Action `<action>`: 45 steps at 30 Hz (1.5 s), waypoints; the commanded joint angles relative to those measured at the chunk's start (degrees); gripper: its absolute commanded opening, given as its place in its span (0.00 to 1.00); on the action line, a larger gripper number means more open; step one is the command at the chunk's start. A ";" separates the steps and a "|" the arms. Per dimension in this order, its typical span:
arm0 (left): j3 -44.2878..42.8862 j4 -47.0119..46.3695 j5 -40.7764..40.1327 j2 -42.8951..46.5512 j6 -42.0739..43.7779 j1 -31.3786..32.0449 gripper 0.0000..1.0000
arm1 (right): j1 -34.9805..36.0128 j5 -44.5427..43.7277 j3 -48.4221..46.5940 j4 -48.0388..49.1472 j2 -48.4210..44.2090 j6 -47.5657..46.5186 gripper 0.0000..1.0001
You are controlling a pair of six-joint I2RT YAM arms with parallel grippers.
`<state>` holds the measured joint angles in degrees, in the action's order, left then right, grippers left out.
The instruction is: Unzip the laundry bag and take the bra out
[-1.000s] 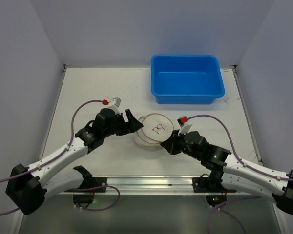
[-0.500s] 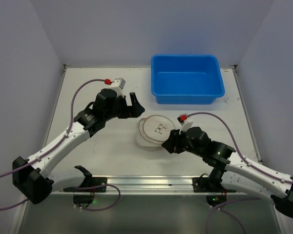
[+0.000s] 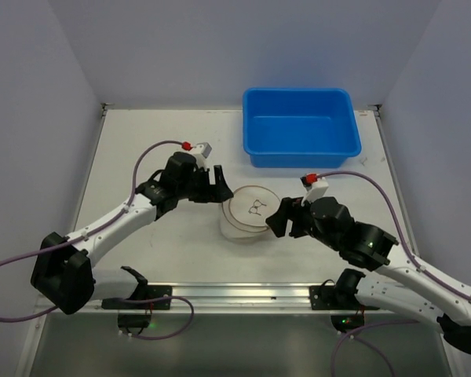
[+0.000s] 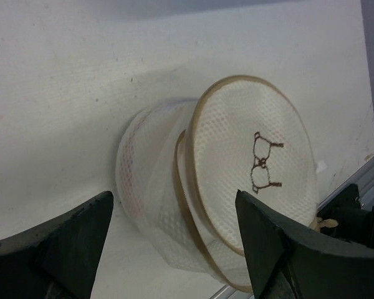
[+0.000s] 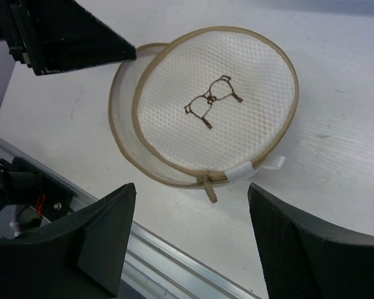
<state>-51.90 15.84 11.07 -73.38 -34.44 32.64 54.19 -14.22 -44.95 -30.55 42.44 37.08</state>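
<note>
The laundry bag [image 3: 247, 214] is a small round white mesh drum with a tan zipper band and a bra outline on its flat top. Its lid [image 5: 215, 103] sits shifted off the body, and the zipper gapes along one side [image 4: 186, 205]. The zipper pull [image 5: 210, 190] hangs free at the near rim. My left gripper [image 3: 220, 188] stands open at the bag's left, its fingers at the drum's left rim. My right gripper [image 3: 279, 220] is open just right of the bag, with the pull in the gap between its jaws [image 5: 192, 187]. The bra is hidden.
A big blue plastic tub [image 3: 301, 126] stands at the back right. A metal rail [image 3: 243, 292] runs along the near table edge, close below the bag [image 5: 174, 268]. White walls close in the table on the left, back and right.
My right gripper has opened, let go at the bag's near rim and drawn back a little. The left gripper swung away toward the back, then returned to the bag's left side.
</note>
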 commanded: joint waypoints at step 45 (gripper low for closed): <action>23.42 -27.35 3.08 10.10 -11.88 5.94 0.00 | 0.83 9.47 -14.73 15.34 42.63 2.73 0.21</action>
<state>-28.49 -8.64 14.94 -64.58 -45.54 38.06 54.76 -5.19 -59.64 -17.28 83.35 38.76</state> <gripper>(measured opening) 0.012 0.258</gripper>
